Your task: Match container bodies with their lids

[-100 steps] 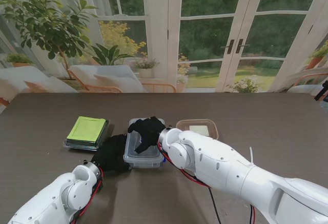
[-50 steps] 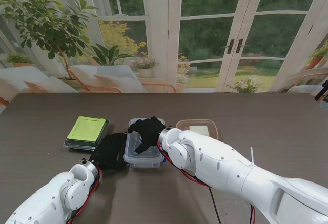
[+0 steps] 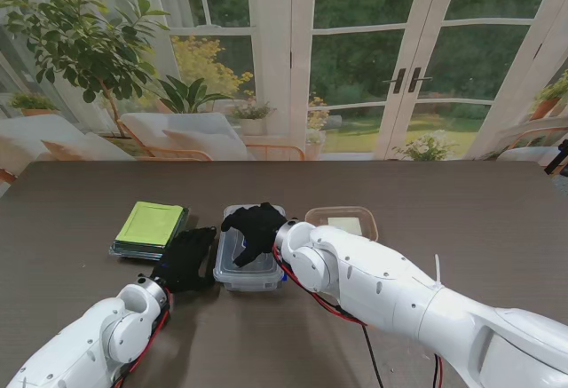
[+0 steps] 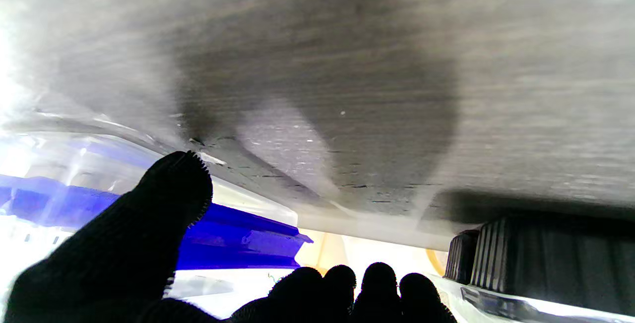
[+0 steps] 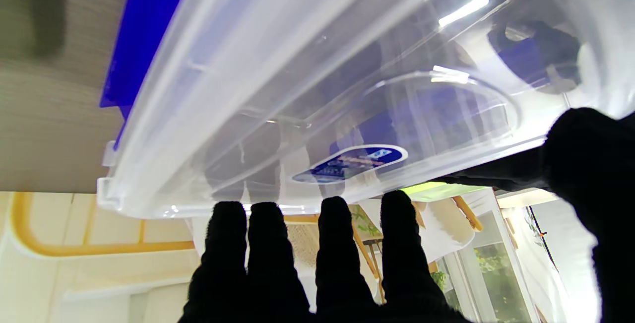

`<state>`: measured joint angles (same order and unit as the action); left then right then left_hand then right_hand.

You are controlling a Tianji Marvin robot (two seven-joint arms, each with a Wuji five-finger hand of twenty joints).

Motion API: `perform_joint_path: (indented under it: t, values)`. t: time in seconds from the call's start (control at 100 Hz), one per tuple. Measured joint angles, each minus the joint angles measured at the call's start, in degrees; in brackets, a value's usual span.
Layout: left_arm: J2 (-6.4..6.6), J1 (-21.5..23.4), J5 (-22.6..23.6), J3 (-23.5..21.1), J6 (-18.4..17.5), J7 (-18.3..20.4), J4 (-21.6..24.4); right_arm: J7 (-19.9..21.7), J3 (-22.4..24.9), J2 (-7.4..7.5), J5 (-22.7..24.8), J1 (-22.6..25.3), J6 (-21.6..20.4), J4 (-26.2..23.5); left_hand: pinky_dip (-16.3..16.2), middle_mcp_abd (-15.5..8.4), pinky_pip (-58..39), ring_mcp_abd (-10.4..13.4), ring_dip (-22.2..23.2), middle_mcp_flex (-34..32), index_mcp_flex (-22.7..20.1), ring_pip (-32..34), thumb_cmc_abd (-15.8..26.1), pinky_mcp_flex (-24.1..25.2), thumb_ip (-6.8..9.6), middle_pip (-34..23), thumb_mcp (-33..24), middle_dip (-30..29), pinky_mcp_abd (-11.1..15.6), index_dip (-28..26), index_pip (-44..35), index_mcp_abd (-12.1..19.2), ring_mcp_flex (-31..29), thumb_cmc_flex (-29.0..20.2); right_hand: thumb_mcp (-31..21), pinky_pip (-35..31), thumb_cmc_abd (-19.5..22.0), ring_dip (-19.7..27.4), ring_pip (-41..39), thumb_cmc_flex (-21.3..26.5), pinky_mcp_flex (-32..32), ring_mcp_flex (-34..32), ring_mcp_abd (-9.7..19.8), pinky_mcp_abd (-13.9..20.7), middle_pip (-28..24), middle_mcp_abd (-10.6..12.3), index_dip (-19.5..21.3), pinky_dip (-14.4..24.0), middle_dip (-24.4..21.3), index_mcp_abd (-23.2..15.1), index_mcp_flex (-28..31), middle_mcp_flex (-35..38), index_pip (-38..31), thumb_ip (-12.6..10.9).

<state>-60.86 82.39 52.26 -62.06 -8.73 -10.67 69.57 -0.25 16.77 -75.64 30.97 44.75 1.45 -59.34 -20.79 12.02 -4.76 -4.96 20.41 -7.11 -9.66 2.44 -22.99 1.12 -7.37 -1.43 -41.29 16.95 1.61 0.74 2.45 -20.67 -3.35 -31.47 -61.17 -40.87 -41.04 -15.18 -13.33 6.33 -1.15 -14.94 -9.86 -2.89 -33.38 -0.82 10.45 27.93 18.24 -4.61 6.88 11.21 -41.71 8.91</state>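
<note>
A clear rectangular plastic container with a clear lid and blue side clips [image 3: 249, 257] sits on the dark wood-grain desk [image 3: 426, 201], near the middle and a little to the left. The right hand [image 3: 256, 226], in a black glove, hovers just above that lid with its fingers [image 5: 331, 243] spread over the clear plastic; it stays there rather than wrapping around anything, so the fingers are open. The left hand [image 3: 188, 259], also in a black glove, sits on the desk just beside the container's left wall, between it and a black ribbed tray with a lime-green lid [image 3: 151, 228]. In the left wrist view its thumb [image 4: 163, 204] points toward the blue clip [image 4: 238, 238] and the other fingertips are loosely apart with nothing between them. To the right of the clear container, a shallow tan-rimmed lid or tray [image 3: 343, 222] lies flat, partly hidden by the right arm
</note>
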Motion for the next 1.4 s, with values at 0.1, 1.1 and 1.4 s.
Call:
perform_joint_path:
  t: [0.1, 1.1, 1.4]
  values:
    - [0.10, 0.11, 0.65, -0.23, -0.74, 0.36, 0.14, 0.02, 0.00, 0.00, -0.04, -0.01, 0.01, -0.01, 0.00, -0.01, 0.00, 0.00, 0.00, 0.00, 0.00, 0.00, -0.88, 0.01, 0.01, -0.02, 0.08, 0.01, -0.01, 0.00, 0.00, 0.87, 0.00, 0.00, 0.00, 0.00, 0.00, 0.00, 0.00, 0.00, 0.03, 0.01, 0.00, 0.00, 0.00, 0.00, 0.00, 0.00, 0.00, 0.00, 0.00, 0.00, 0.00, 0.00]
    - [-0.05, -0.56, 1.16, 0.96, -2.34, -5.39, -1.94, 0.44, 0.03, -0.02, -0.67, -0.09, 0.08, -0.10, 2.03, 0.20, 0.03, -0.51, 0.39, -0.16, 0.00, 0.00, -4.77, 0.01, -0.54, -0.07, 5.04, 0.70, -0.37, 0.00, 0.00, 0.59, 0.00, 4.81, 0.00, 0.02, 0.00, 0.37, 0.05, 0.00, 0.23, 0.04, 0.00, 0.00, 0.00, 0.00, 0.00, -0.01, 0.00, 0.00, 0.30, 0.00, 0.01, 0.00]
    - [-0.40, 0.54, 2.37, 0.49, -1.26, -8.85, -1.94, 0.54, 0.06, -0.03, -0.81, -0.11, 0.06, -0.11, 2.03, 1.43, 0.04, -1.20, 2.15, -0.86, 0.00, 0.70, -4.04, 0.01, -0.62, -0.27, 5.11, 1.27, -0.97, 0.00, 0.00, -1.27, 0.00, 5.25, 0.00, 0.29, 0.00, 0.46, 0.11, 0.00, 0.23, 0.06, 0.00, 0.00, 0.00, 0.00, 0.00, -0.01, 0.00, 0.00, 0.31, 0.00, 0.01, 0.00]
